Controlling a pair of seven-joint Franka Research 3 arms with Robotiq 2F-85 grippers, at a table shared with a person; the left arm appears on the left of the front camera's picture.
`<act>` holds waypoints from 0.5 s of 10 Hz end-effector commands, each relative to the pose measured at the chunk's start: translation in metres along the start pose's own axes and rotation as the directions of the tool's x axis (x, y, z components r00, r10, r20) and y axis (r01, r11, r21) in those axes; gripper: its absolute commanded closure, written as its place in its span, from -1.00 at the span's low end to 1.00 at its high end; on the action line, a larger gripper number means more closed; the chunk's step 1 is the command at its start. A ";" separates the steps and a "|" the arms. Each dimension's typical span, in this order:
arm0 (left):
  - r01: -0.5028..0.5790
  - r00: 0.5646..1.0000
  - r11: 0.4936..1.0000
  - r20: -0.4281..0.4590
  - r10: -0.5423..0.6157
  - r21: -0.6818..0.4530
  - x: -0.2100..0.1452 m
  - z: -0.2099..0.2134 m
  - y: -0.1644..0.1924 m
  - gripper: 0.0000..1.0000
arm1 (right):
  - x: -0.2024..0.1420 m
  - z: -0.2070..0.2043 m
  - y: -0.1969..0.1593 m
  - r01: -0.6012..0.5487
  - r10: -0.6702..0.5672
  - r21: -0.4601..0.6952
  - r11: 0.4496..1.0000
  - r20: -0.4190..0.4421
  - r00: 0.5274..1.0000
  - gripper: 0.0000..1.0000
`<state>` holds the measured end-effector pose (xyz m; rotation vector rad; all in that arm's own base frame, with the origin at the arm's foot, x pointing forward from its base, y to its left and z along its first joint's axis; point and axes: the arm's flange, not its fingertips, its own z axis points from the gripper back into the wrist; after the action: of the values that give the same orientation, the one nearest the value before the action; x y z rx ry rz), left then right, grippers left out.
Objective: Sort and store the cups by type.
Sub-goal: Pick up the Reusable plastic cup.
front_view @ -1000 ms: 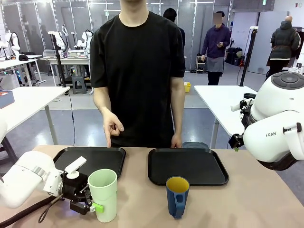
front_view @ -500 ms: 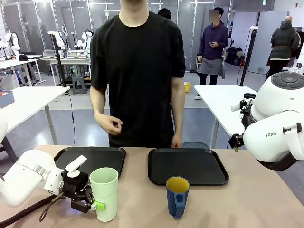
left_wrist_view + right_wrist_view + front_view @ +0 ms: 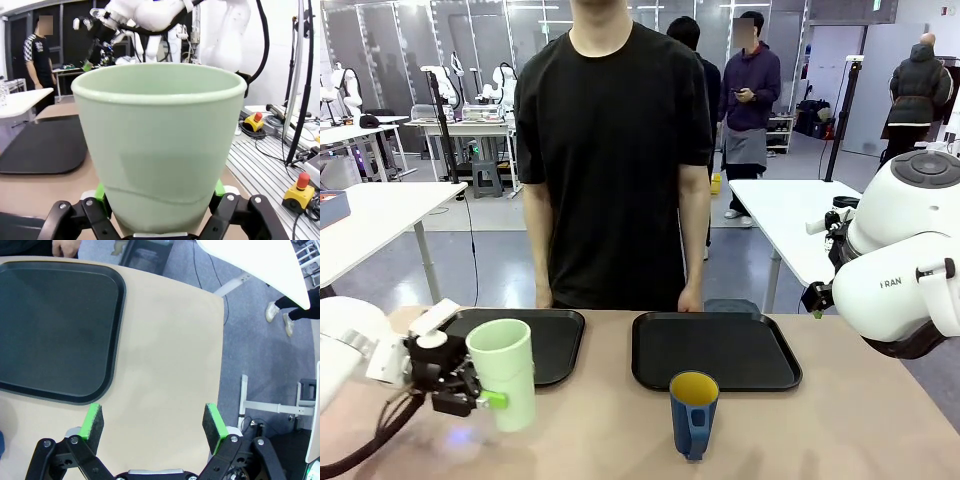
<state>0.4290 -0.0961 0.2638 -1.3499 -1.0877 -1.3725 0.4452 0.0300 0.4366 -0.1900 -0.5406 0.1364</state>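
The pale green tumbler [image 3: 503, 372] leans slightly over the table's front left, just in front of the left black tray [image 3: 545, 340]. My left gripper [image 3: 494, 399] is shut on its lower wall. In the left wrist view the tumbler [image 3: 160, 145] stands close up between the green pads [image 3: 100, 192]. The dark blue mug [image 3: 694, 412], yellow inside, stands upright near the front edge, before the right black tray [image 3: 720, 350]. My right gripper [image 3: 155, 422] is open and holds nothing, above bare tabletop beside the right tray [image 3: 50, 325].
A person in a black shirt stands at the far side, with hands [image 3: 692, 299] down at the table's edge behind the trays. My right arm's white body [image 3: 905, 270] hangs over the table's right end. Bare tabletop lies between the mug and the tumbler.
My left gripper has carried the tumbler to the left, toward the front of the left tray. The person has lowered the raised hand to the table's edge. The mug has not moved.
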 end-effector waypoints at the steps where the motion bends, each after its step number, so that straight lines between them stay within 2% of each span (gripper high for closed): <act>1: 0.085 0.996 0.996 0.008 -0.085 0.036 -0.011 0.016 -0.035 0.13 | 0.000 -0.001 0.001 -0.006 0.006 -0.005 1.000 0.001 1.000 -1.00; 4: 0.098 0.995 0.994 0.001 -0.099 0.049 -0.010 0.025 -0.039 0.13 | 0.000 -0.001 0.001 -0.006 0.006 -0.005 1.000 0.001 1.000 -1.00; 5: 0.038 0.999 0.997 -0.004 -0.038 0.063 0.025 0.027 -0.017 0.13 | 0.000 -0.001 0.001 -0.006 0.006 -0.005 1.000 0.001 1.000 -1.00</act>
<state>0.4159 -0.0664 0.2908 -1.2856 -1.1496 -1.3541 0.4452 0.0300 0.4366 -0.1900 -0.5406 0.1364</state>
